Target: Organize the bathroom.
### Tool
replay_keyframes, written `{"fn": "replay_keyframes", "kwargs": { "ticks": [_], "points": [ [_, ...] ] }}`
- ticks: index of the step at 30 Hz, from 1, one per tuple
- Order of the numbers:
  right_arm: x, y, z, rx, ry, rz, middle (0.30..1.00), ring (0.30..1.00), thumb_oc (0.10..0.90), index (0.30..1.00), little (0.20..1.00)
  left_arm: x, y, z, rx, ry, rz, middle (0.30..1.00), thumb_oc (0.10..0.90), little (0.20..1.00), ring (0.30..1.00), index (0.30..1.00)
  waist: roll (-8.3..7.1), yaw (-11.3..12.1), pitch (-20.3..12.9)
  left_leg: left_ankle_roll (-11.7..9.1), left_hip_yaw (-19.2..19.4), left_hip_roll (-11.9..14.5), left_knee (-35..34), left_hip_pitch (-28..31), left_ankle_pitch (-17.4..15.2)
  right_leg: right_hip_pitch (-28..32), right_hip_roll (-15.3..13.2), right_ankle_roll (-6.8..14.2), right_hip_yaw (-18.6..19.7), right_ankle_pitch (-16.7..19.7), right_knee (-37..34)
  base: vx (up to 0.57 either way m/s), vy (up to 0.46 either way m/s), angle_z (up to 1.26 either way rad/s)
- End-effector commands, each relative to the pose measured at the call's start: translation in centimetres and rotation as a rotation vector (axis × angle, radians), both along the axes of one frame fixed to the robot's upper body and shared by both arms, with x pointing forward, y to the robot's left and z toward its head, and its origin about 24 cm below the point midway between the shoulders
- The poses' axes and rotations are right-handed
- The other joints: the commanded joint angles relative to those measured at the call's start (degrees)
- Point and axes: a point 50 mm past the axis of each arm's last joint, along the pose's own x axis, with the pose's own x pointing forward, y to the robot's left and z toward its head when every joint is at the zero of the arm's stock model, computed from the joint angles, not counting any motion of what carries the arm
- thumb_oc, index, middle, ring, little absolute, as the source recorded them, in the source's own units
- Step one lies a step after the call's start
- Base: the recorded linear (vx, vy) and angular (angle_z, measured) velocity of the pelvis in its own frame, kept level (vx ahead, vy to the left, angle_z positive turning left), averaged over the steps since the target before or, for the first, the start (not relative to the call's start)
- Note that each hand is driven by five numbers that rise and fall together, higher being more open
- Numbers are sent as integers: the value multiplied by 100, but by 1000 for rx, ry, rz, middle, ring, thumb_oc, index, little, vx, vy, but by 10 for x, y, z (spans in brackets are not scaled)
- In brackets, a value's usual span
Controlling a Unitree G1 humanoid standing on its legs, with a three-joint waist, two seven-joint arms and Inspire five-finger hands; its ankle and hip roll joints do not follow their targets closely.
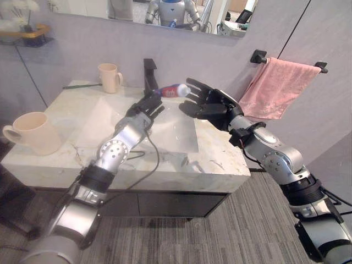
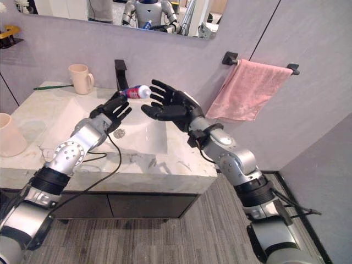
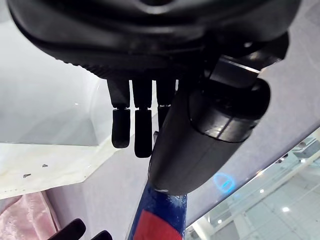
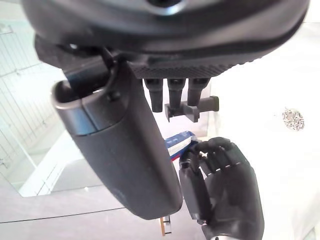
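Toothpaste tube clamped in left hand, beside spread-fingered right hand.

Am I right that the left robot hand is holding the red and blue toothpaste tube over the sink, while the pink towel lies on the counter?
Not quite: the pink towel hangs on the black wall bar, as the right eye view shows. The left robot hand does hold the red and blue toothpaste tube over the sink.

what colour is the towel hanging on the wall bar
Pink; the towel shows best in the right eye view.
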Motion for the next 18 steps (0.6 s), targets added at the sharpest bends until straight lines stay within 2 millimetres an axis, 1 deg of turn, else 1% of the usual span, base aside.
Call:
{"fn": "replay_keyframes", "kwargs": {
  "ticks": [1,12,18],
  "points": [
    [-9,-11,66,106,-304,-21,900,900,800,900,900,-3,-8,76,-50,-329,-41,300,400,300,300,300,193,160,-577,-154,510,509,29,90,-99,-59,-43,537,-186,-500,508,0,0,0],
    [-11,-5,76,129,-354,-10,900,900,800,900,900,-2,-11,72,-43,-309,-54,300,400,300,300,300,202,181,-601,-155,521,510,39,97,-103,-35,-69,541,-200,-508,502,0,0,0],
    [-12,-2,82,137,-378,2,900,900,800,900,900,-1,-13,73,-44,-301,-56,300,400,300,300,300,206,182,-609,-151,520,500,36,111,-114,-42,-73,542,-201,-512,515,0,0,0]
  ]
}}
